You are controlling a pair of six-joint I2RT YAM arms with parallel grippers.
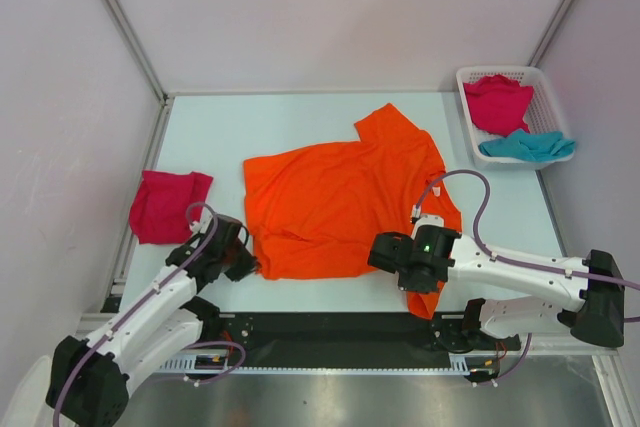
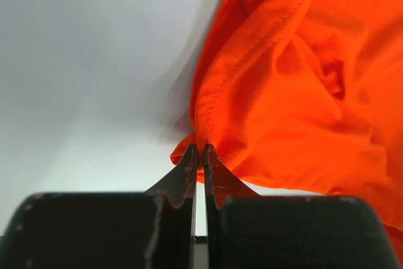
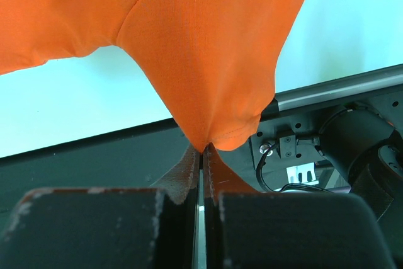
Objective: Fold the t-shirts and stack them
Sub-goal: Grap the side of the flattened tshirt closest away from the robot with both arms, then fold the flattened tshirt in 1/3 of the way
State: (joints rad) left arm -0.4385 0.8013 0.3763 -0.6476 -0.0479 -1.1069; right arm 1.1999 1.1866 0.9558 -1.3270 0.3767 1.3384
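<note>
You have one pink shirt (image 1: 168, 204) lying folded at the left of the table (image 1: 220, 137), the orange shirt (image 1: 340, 202) spread mid-table with your left gripper (image 2: 200, 149) and right gripper (image 3: 203, 150) each pinched tight on its near hem, and another pink shirt (image 1: 497, 102) and the teal shirt (image 1: 527, 146) waiting in the basket (image 1: 545, 77).

Plain orange t-shirt (image 1: 340, 197), magenta t-shirts (image 1: 168, 205) (image 1: 497, 102), teal t-shirt (image 1: 527, 146); white basket (image 1: 500, 73).

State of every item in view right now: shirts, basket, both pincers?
orange t-shirt: unfolded, spread on table, near corners pinched.
left magenta t-shirt: folded, on table.
basket: upright, holds two shirts.
right magenta t-shirt: crumpled, in basket.
teal t-shirt: crumpled, in basket.
left pincer: shut on orange t-shirt.
right pincer: shut on orange t-shirt.
</note>
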